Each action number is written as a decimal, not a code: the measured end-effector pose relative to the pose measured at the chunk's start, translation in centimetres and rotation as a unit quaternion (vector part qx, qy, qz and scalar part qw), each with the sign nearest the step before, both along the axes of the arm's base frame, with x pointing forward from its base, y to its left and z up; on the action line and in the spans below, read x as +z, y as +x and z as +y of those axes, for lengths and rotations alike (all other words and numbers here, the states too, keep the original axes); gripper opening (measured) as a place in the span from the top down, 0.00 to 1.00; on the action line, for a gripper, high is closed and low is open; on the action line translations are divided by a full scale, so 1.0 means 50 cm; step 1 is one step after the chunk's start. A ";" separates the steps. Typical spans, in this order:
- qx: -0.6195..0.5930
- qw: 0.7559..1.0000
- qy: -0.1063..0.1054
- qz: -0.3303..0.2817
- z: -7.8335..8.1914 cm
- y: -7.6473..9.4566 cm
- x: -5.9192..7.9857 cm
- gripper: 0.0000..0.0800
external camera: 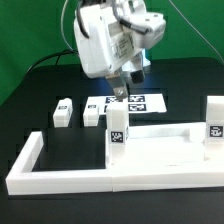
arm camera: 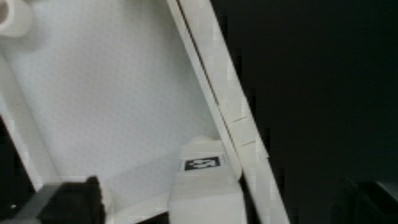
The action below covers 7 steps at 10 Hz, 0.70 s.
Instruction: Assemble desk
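Inside the border frame I see the desk top lying flat. My gripper hangs above it, jaws wide, holding nothing. The upright leg stands beneath, and loose legs sit beside the marker board.

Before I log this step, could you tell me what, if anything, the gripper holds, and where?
Nothing seems held; the gripper stands open above the upright desk leg.

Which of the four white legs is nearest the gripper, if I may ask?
The upright middle leg, just below the gripper; two others sit toward the exterior view's left, the fourth far right.
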State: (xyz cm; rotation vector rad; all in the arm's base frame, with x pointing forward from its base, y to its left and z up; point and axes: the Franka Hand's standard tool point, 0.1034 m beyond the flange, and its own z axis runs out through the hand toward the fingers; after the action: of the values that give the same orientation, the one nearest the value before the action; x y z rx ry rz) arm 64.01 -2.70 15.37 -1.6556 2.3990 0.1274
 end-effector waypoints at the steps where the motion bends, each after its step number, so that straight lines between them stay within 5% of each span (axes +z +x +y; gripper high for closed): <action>1: 0.001 1.000 0.000 -0.001 0.002 0.001 0.001 0.19; 3: 0.014 1.000 -0.001 0.005 0.034 -0.009 -0.005 0.19; 5: 0.040 0.999 0.003 0.032 0.079 -0.082 -0.043 0.19; 7: 0.050 0.997 0.002 0.056 0.097 -0.111 -0.059 0.19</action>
State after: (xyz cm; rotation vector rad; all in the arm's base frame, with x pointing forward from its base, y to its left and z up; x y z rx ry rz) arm 58.46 2.12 12.40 -1.8129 2.3931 0.2494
